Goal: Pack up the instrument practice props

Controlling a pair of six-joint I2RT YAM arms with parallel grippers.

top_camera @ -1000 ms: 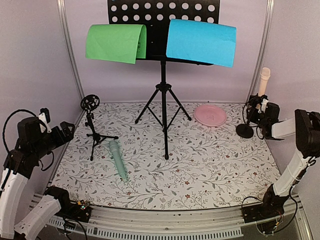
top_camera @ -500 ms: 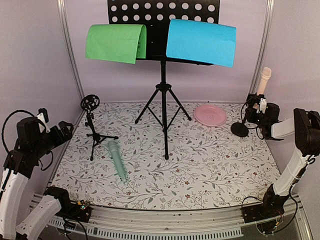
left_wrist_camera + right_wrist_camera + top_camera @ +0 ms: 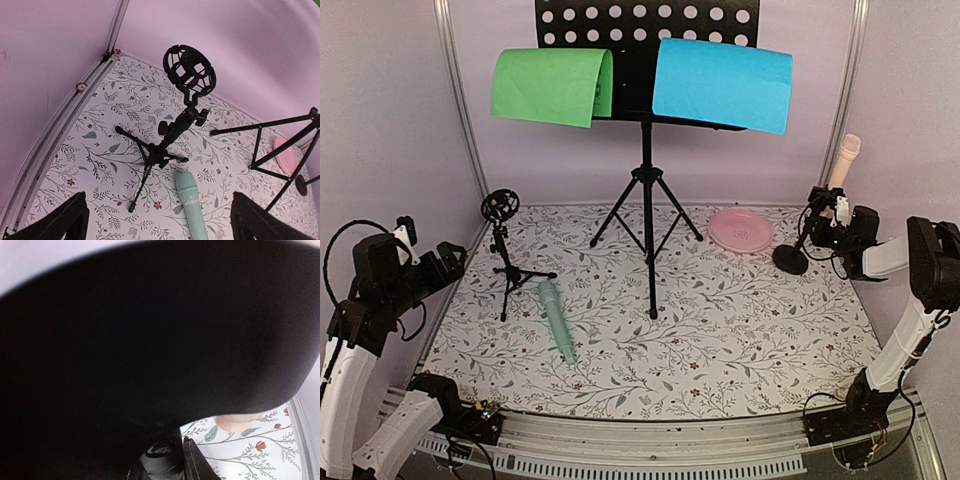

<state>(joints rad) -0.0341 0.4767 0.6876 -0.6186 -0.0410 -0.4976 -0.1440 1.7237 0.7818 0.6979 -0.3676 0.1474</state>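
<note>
Right gripper [image 3: 825,225] pinches the stem of the tilted round-base mic support [image 3: 790,260], pale peach microphone [image 3: 845,160] on top, far right of the table.
Left gripper [image 3: 157,212] is spread wide, near the tripod mic support [image 3: 505,250]. Mint microphone [image 3: 556,320] lies flat beside it. Music rack [image 3: 647,40] at the back holds the green sheet [image 3: 552,87] and blue sheet [image 3: 722,85].

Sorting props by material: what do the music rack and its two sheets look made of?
Music rack: probably painted metal, matte black, punched with round holes. Green sheet and blue sheet: paper or thin card, it seems; matte, bending limply over its front.
</note>
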